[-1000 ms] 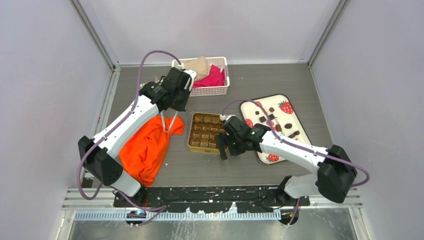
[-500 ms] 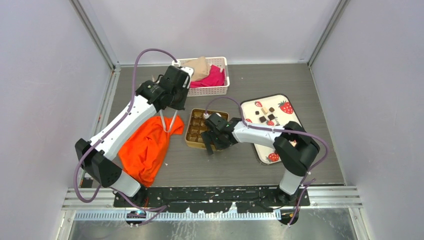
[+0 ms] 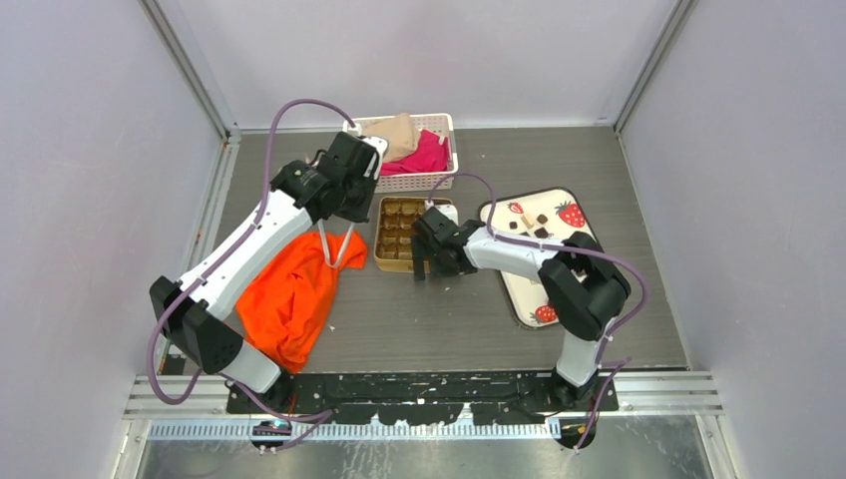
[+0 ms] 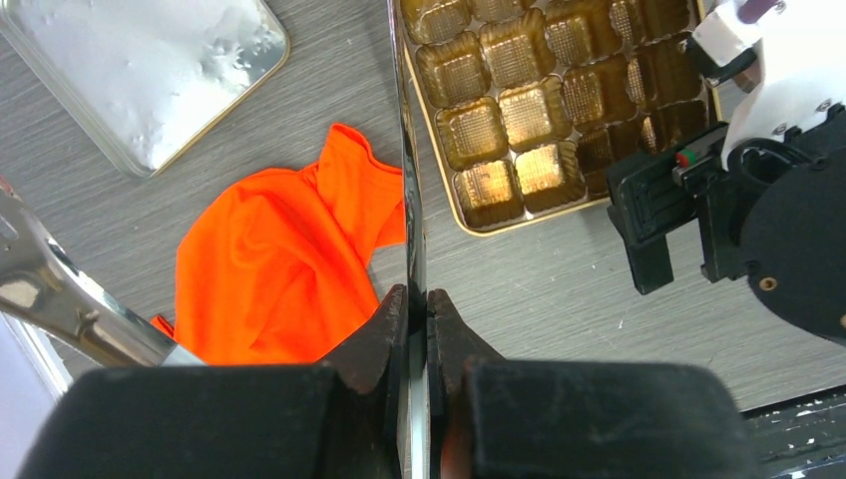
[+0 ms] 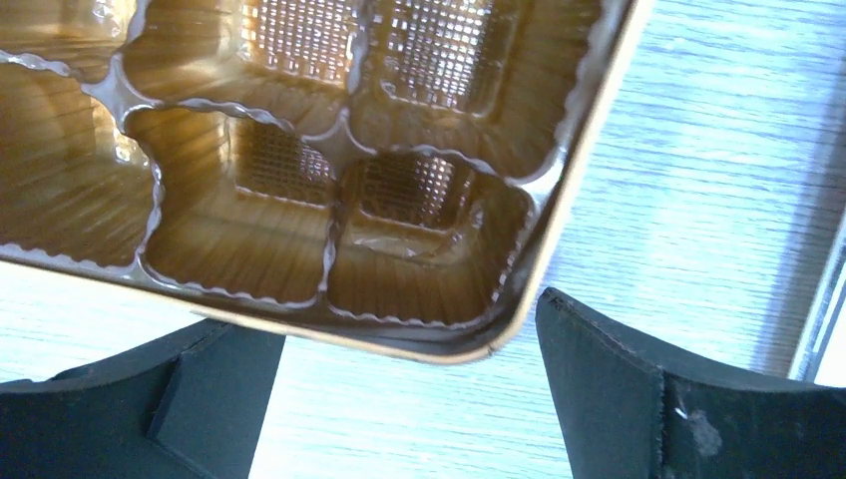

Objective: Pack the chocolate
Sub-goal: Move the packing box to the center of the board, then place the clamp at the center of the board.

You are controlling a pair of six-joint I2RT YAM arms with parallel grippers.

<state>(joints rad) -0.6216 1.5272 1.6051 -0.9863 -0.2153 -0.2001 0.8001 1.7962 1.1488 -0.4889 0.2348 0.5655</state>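
Several pieces of chocolate [image 3: 540,233], mostly dark, lie on the white strawberry tray [image 3: 551,199]; the right arm hides part of that tray. The gold tin [image 3: 399,215] sits between the arms, and the compartments that show in both wrist views [image 4: 519,110] [image 5: 299,180] are empty. My right gripper [image 3: 427,263] [image 5: 389,321] is open, its fingers straddling the tin's near right corner with nothing held. My left gripper [image 3: 347,208] [image 4: 417,299] is shut on a pair of shiny metal tongs [image 3: 336,246] [image 4: 409,180], which hangs just left of the tin.
A crumpled orange cloth [image 3: 294,289] [image 4: 279,259] lies left of the tin under the left arm. A white basket [image 3: 431,182] with pink and beige cloths stands behind the tin. The right arm's elbow is folded over the strawberry tray.
The right gripper moved left and away along the tin's near edge, and the tin slid away toward the basket. The left arm with the lid barely shifted.
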